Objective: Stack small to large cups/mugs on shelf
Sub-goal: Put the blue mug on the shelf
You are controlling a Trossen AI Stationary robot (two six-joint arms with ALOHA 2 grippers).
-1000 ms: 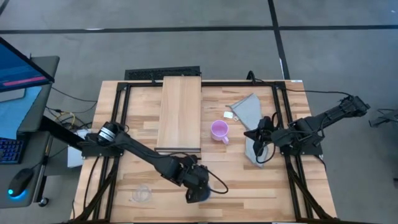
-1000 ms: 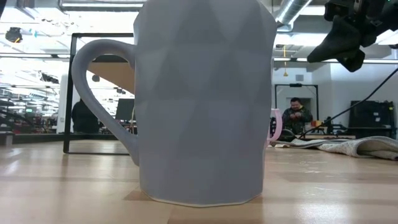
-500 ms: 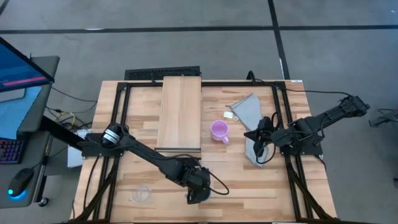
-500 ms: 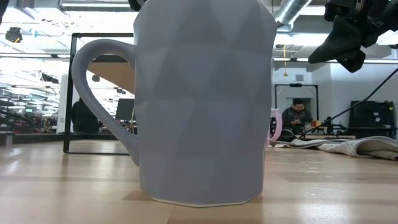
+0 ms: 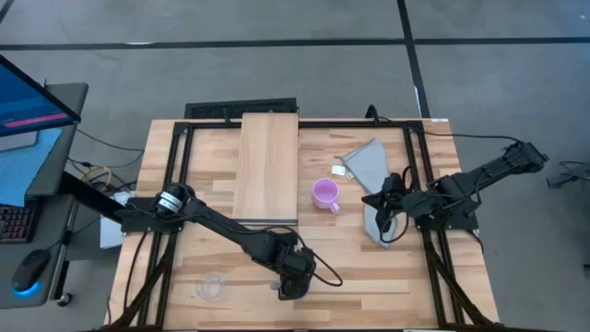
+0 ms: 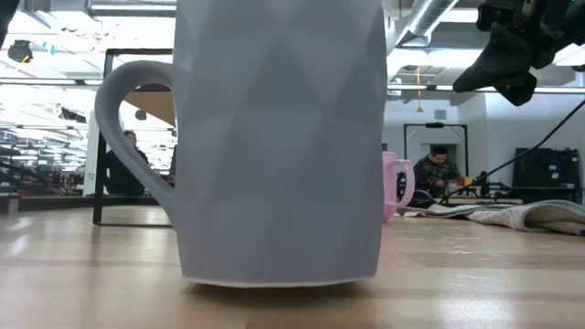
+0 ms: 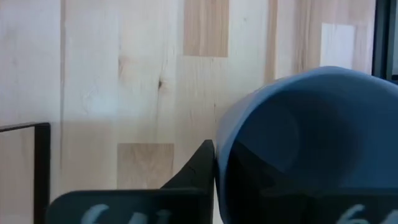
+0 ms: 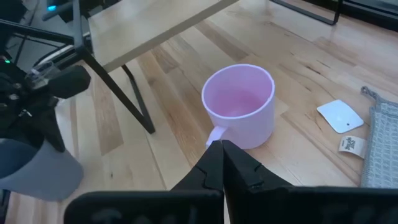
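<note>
The grey-blue mug [image 6: 274, 137] is seen very close to the camera in the low view, tipped a little, its base partly raised off the slatted tabletop [image 5: 369, 267], with its handle pointing to the left side of that picture. In the high view the left gripper [image 5: 293, 279] is placed over this mug near the front edge of the table, so the mug is mostly hidden there. In the left wrist view one dark finger [image 7: 194, 173] is seen just against the outer wall of the mug [image 7: 311, 143], and the mug's rim sits where the jaws are; the other finger is seen inside the mug, though a firm grasp cannot be confirmed. The lilac-purple mug [image 5: 324, 193] stands upright on the tabletop between the shelf [image 5: 267, 166] and a grey cloth [image 5: 373, 171], just beside the shelf's near right corner. The right gripper [image 5: 385, 205] is held above the cloth, near the lilac-purple mug, and in the right wrist view its fingers [image 8: 217, 168] are pressed together with nothing between them. The small clear cup [image 5: 211, 289] is faintly seen near the front left corner of the table, well apart from both mugs. The shelf carries nothing. A seated person [image 6: 437, 170] is visible in the room behind the table.
</note>
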